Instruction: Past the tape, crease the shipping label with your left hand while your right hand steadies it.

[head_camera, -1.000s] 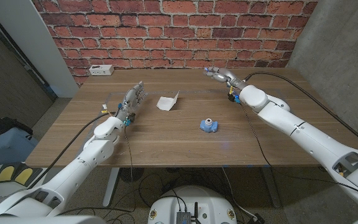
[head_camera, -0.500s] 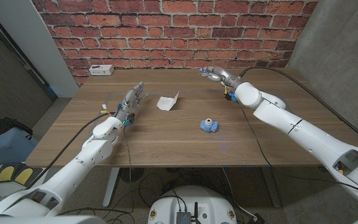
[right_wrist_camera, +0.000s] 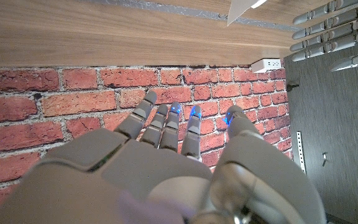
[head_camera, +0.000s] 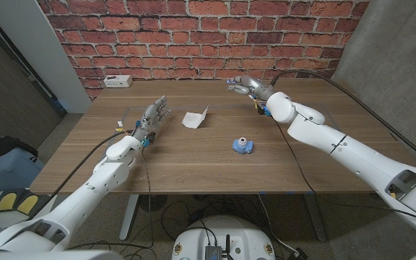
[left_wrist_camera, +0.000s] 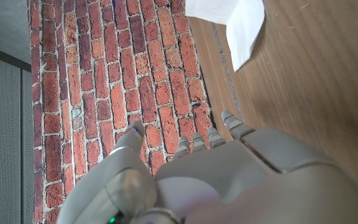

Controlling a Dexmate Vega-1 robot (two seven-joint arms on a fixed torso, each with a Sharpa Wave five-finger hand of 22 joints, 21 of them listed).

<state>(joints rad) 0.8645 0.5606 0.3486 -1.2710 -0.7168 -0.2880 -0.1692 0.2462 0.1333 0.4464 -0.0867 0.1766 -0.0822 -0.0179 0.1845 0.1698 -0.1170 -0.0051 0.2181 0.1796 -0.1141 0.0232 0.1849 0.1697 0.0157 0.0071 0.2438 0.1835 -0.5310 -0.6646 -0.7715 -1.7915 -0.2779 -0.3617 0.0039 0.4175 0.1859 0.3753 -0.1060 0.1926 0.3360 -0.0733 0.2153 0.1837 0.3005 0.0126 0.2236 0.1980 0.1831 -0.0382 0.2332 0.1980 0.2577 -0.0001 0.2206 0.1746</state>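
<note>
At the upper left of the head view a small white power strip [head_camera: 117, 81] sat near the far edge of the brown wooden table [head_camera: 193, 159], just in front of the red brick wall [head_camera: 193, 36]. To the left of centre, the robot's left hand [head_camera: 153, 115] stood at the end of its white arm, fingers straight, apart and pointing toward the wall, holding nothing; the left wrist view likewise showed its grey fingers [left_wrist_camera: 232, 127] extended with nothing in them. Just right of that hand, and apart from it, lay the white shipping label [head_camera: 195, 118], a folded sheet of paper with one flap raised off the wood; its corner appeared beyond the left hand's fingertips in the left wrist view [left_wrist_camera: 235, 22]. Lower and right of centre sat a small blue tape dispenser [head_camera: 243, 145], well apart from the label and from both hands. In the upper right of centre, the robot's right hand [head_camera: 243, 84] hung over the far part of the table, fingers spread and empty, as the right wrist view confirmed [right_wrist_camera: 173, 134]; it touched neither the label nor the dispenser.
</note>
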